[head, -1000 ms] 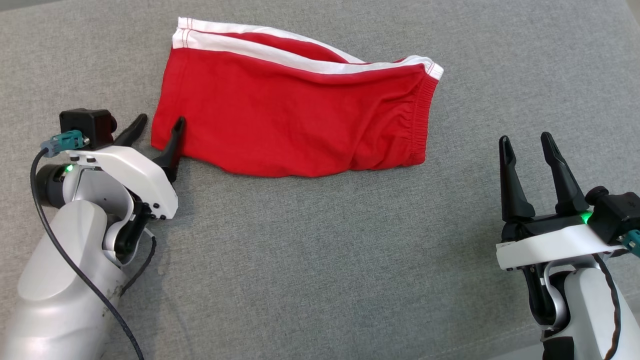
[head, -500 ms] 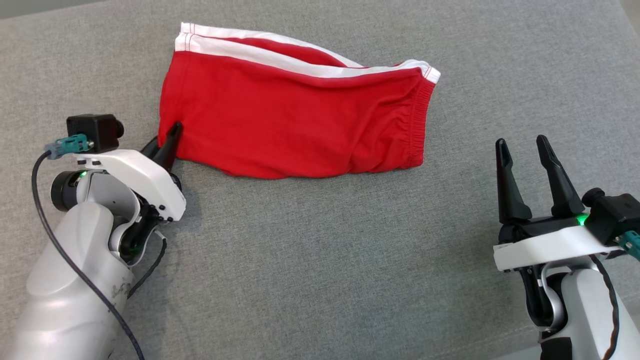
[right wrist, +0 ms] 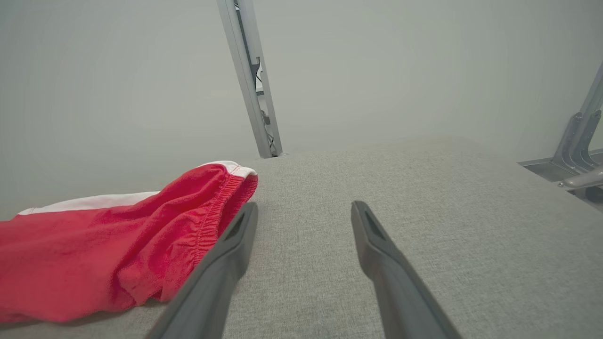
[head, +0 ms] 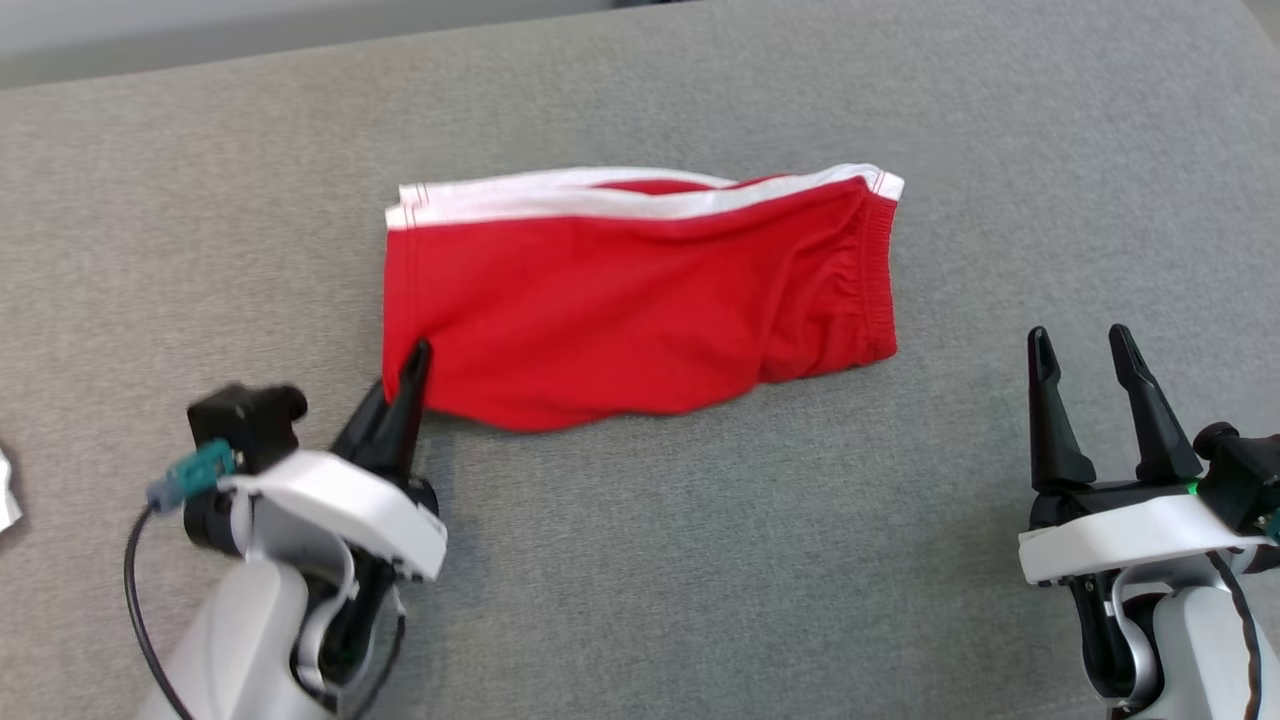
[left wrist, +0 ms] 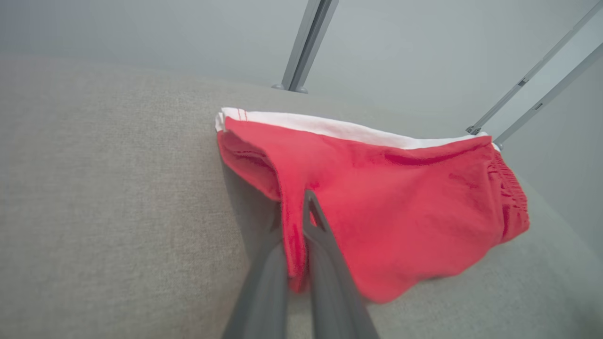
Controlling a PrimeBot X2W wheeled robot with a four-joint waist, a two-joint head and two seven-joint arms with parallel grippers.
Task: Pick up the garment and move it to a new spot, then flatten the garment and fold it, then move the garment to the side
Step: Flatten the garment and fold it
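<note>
On the grey cloth table [head: 700, 560], a little past its middle, lie the red shorts [head: 640, 310] – folded flat into 1 long strip running left to right. A white stripe [head: 600, 200] follows the far edge, and the gathered elastic waistband [head: 875, 280] forms the right end. Soft wrinkles bunch up near the waistband; the rest lies fairly smooth.

At the near left corner of the shorts the left gripper [head: 408, 372] has its 2 dark fingers pressed together on the fabric. Seen from the left wrist, a ridge of red cloth runs down between the fingers, and that corner rises off the table, with a shadow under it. The pale forearm reaches up from the lower left of the head view, a black cable looping beside it.

Off to the right sits the right gripper [head: 1080, 340], fingers spread wide with nothing between them – they point away from the robot, near the waistband end but apart from it. Its tips hover well above the table, as far as the right wrist view lets one judge.

A small white scrap [head: 5, 490] shows at the left edge of the head view. Beyond the far side of the table, grey metal posts [right wrist: 249, 80] stand against a pale wall.
</note>
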